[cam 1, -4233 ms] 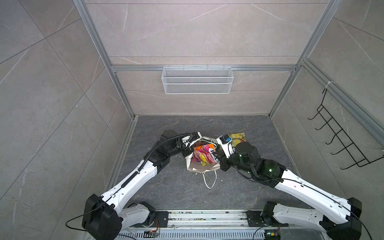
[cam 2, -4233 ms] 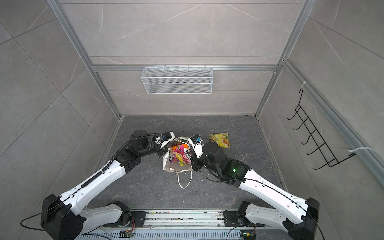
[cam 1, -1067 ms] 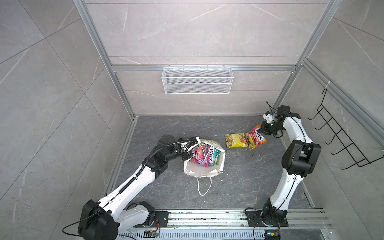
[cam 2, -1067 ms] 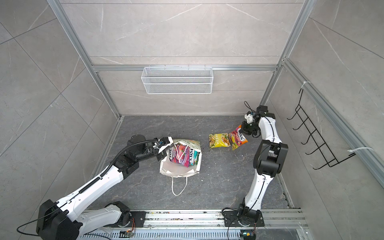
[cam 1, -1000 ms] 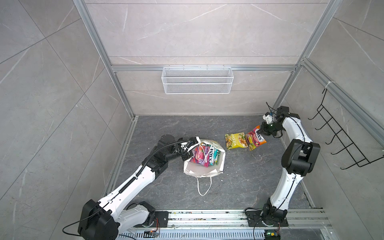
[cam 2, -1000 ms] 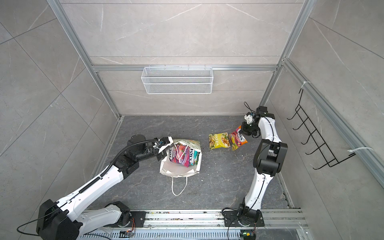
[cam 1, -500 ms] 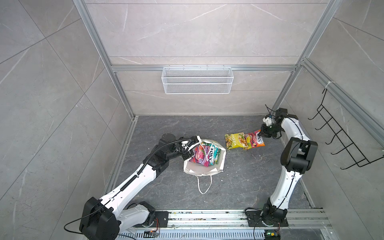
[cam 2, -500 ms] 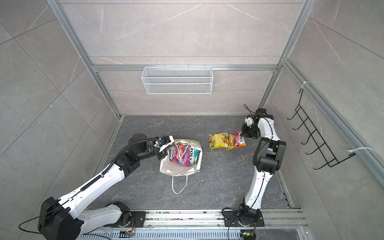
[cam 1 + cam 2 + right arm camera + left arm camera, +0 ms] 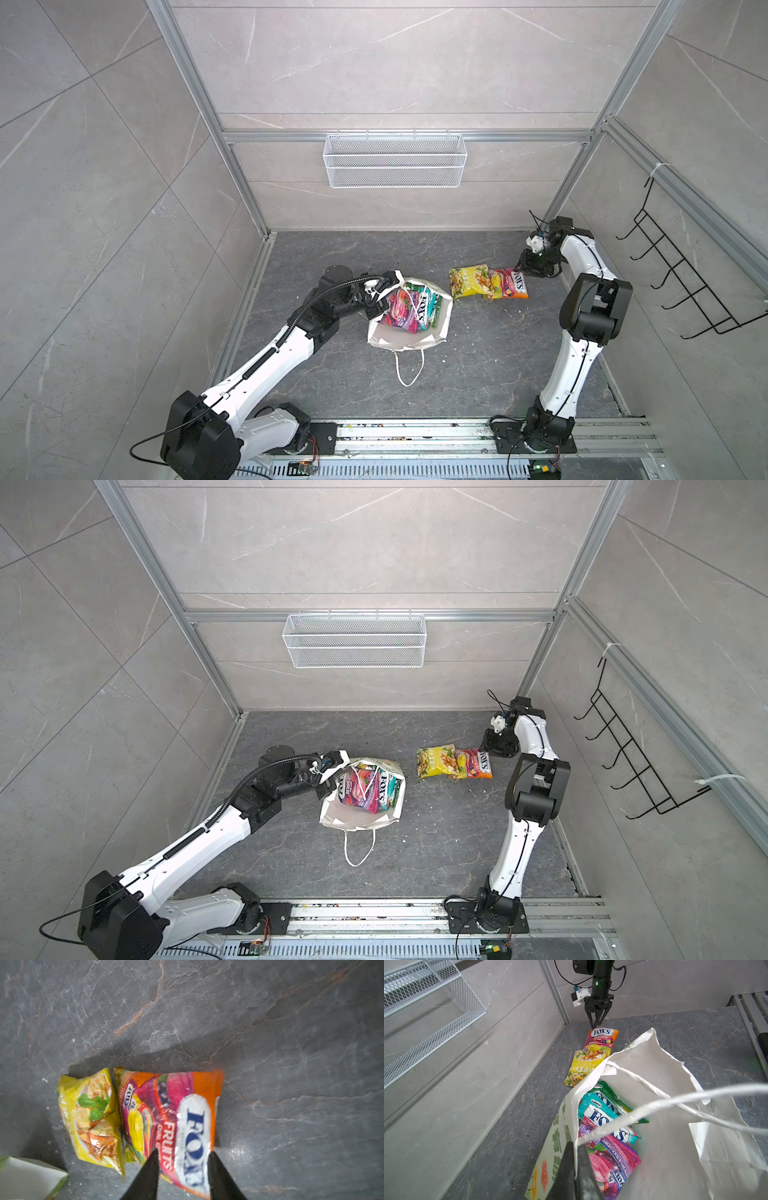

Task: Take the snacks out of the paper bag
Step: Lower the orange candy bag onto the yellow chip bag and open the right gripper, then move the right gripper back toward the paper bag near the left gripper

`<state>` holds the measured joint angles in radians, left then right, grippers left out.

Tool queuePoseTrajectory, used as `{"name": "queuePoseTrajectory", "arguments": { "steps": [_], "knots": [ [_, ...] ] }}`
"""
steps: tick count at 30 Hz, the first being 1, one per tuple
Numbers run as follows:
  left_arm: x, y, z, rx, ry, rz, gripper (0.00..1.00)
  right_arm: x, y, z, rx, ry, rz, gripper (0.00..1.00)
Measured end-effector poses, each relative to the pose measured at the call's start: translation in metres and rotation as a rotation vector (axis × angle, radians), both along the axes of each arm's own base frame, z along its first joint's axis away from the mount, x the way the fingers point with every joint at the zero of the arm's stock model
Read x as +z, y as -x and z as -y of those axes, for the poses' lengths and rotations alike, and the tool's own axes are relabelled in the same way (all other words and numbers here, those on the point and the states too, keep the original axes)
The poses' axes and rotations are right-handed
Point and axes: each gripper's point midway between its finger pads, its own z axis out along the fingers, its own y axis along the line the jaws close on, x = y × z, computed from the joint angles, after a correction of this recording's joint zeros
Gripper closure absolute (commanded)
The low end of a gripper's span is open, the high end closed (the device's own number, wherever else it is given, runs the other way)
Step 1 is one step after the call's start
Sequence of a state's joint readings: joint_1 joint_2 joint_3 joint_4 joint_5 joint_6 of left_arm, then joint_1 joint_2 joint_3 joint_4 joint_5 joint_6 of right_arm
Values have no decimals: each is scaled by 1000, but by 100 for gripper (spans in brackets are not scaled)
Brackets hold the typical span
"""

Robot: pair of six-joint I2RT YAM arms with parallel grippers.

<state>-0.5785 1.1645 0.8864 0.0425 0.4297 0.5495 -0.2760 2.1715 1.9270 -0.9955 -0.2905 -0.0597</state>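
Bright packets, a white paper bag [image 9: 409,338], grey stone

The bag is white inside with white cord handles [image 9: 409,370]; its outer side carries green lettering and orange flowers (clearest in the left wrist view). Inside it are a purple packet [image 9: 616,1157] with pink fruit, a teal packet [image 9: 593,1109] with a white, blue-lettered label, and a green packet [image 9: 607,1089]. The floor [image 9: 478,365] is dark grey with pale veins; on it a yellow packet [image 9: 467,281] shows golden crisps and green leaves, and an orange-pink packet [image 9: 508,284] a white oval with blue letters. The mesh basket [image 9: 395,160] is white, the hook rack [image 9: 681,286] black.
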Motion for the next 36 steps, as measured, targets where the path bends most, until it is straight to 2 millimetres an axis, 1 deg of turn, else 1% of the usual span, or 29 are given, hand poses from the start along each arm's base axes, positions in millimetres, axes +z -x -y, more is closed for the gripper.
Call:
{"name": "queuePoseTrajectory", "arguments": {
  "steps": [4, 7, 9, 10, 12, 13, 15, 16, 17, 18, 19, 20, 21, 24, 26, 29, 32, 34, 36],
  "knots": [
    [0, 0, 0, 0, -3, -5, 100, 7, -5, 4, -17, 36, 12, 51],
    [4, 0, 0, 0, 0, -1, 100, 16, -6, 1, -27, 45, 23, 53],
    [4, -1, 0, 2, 0, 0, 100, 29, -5, -7, -34, 43, 49, 57],
    [4, -1, 0, 2, -2, -2, 100, 38, -2, -14, -36, 35, 69, 62],
    [3, -1, 0, 6, -4, -3, 100, 57, 10, -35, -42, 14, 114, 76],
    [3, -1, 0, 6, -4, -3, 100, 68, 18, -48, -42, 11, 143, 78],
    [3, -1, 0, 6, -4, -3, 100, 88, 40, -81, -31, 27, 220, 75],
    [3, -1, 0, 6, -4, -3, 100, 95, 52, -101, -12, 28, 261, 78],
    [3, -1, 0, 5, -4, -4, 100, 102, 68, -125, 10, 13, 307, 83],
    [3, -1, 0, 5, -4, -4, 100, 105, 84, -149, 34, -16, 351, 85],
    [2, -1, 0, 5, -5, -5, 100, 104, 97, -162, 43, -46, 374, 86],
    [2, -1, 0, 5, -5, -6, 100, 99, 112, -171, 40, -76, 383, 88],
    [2, -1, 0, 5, -5, -6, 100, 92, 121, -174, 25, -95, 380, 89],
    [2, -1, 0, 5, -5, -6, 100, 53, 148, -180, -20, -127, 316, 88],
    [2, -1, 0, 7, -5, -6, 100, 27, 168, -194, -9, -144, 247, 88],
    [3, -2, 0, 12, 2, -11, 100, 0, 191, -218, 18, -184, 184, 90],
    [4, -1, -1, 15, 7, -14, 100, -20, 203, -242, 32, -231, 146, 92],
    [5, -1, -1, 15, 9, -16, 100, -34, 204, -258, 36, -258, 120, 93],
    [5, -1, -1, 16, 11, -18, 100, -47, 201, -273, 27, -286, 96, 94]
  ]
}}
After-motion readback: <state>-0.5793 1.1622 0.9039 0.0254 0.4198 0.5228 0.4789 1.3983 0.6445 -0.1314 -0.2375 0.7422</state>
